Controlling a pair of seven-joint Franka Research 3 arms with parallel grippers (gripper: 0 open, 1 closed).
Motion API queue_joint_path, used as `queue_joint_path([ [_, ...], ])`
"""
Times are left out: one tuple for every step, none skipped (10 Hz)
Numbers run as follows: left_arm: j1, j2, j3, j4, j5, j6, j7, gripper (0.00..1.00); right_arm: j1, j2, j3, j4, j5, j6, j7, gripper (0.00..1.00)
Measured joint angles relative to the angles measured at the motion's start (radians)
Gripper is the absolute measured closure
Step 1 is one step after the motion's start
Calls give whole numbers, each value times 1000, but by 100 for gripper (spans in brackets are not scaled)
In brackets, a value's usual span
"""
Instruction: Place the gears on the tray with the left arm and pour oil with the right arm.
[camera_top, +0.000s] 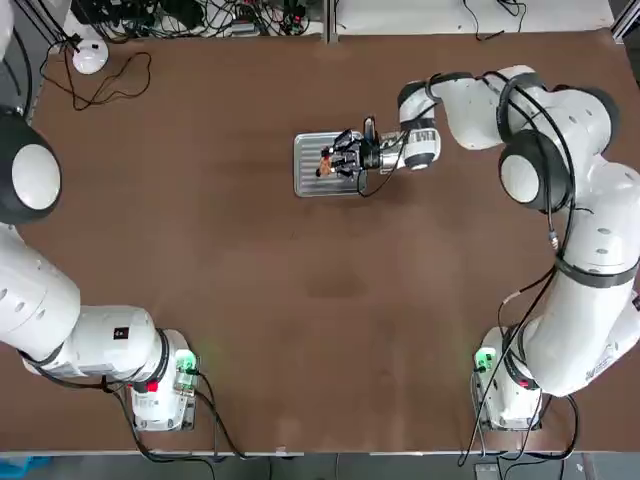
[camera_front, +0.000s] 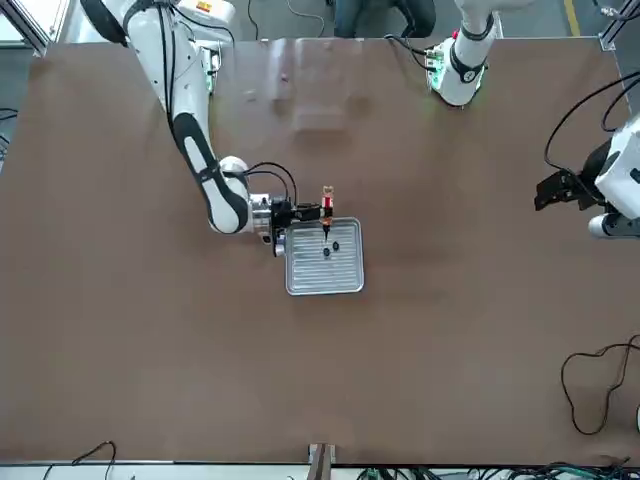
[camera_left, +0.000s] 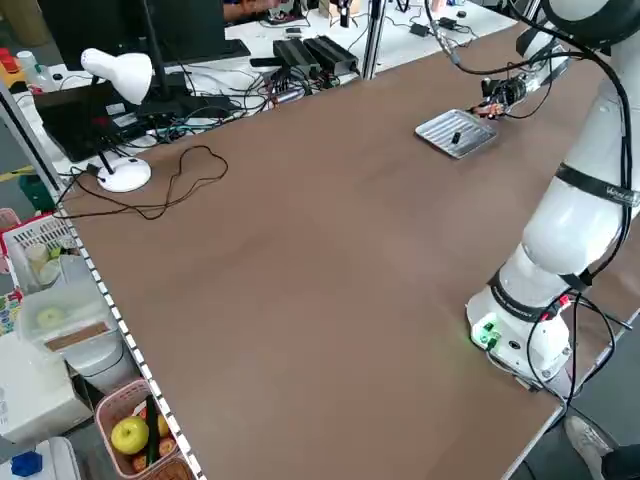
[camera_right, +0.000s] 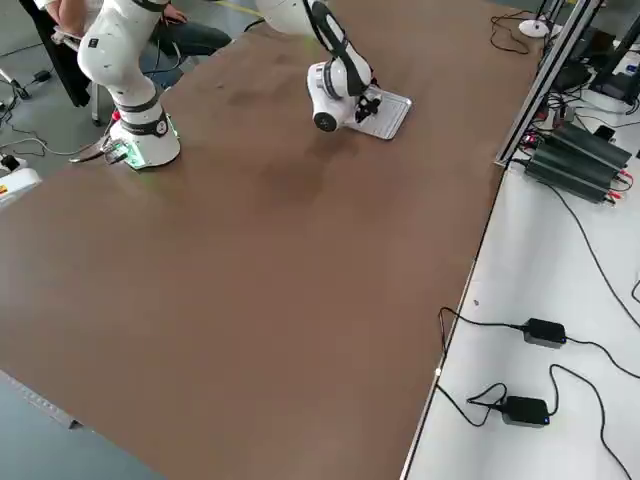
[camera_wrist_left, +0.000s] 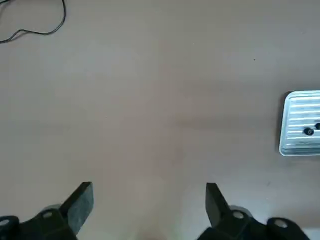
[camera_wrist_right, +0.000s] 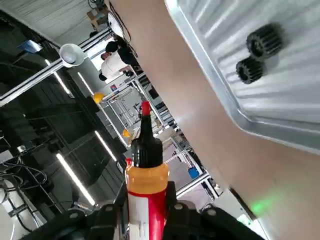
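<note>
Over the middle part of the surface (camera_top: 250, 300), the right claw (camera_top: 345, 157) is seen clamped on the oil bottle (camera_front: 327, 203), held at the edge of the ribbed metal tray (camera_top: 310, 180). The two gears (camera_wrist_right: 256, 55) are already lying on the tray, side by side and nearly touching; in the front view they show as two dark specks (camera_front: 331, 248) near the tray's middle.

Bottle attitude: in the right wrist view the bottle's long axis runs straight out from between the claw's fingers, dark tip (camera_wrist_right: 145, 130) leading, with a red nozzle at its end. In the front view the bottle stands roughly upright just over the tray's rim on the robot's side, its body red with a dark cap end. The tip is judged not yet to point down at the gears.

Key relation: the gears lie a little beyond the bottle, toward the tray's centre and away from the robot's base. For a pour, a short advance over the tray and a tilt of the tip toward the gears appear to be needed.

The left claw (camera_wrist_left: 145, 210) is noted hanging open and empty above bare surface, well apart from the tray, which shows only at the edge of its wrist view (camera_wrist_left: 302, 122). The right arm is clearly the nearer one.
</note>
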Motion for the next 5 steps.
queue_joint_path([
  [-1,0,-3,0,0,0,0,1,1,-27,-8,0,-22,1,-13,69],
  [-2,0,-4,0,0,0,0,1,-1,-75,-22,1,-82,18,-16,69],
  [-2,0,-5,0,0,1,0,1,-4,-143,-35,-4,-148,50,-13,69],
  [-2,0,-5,0,0,1,0,1,-14,-218,-42,-15,-209,76,-12,69],
  [-2,0,-5,0,0,2,0,1,-37,-282,-44,-29,-288,87,-19,69],
])
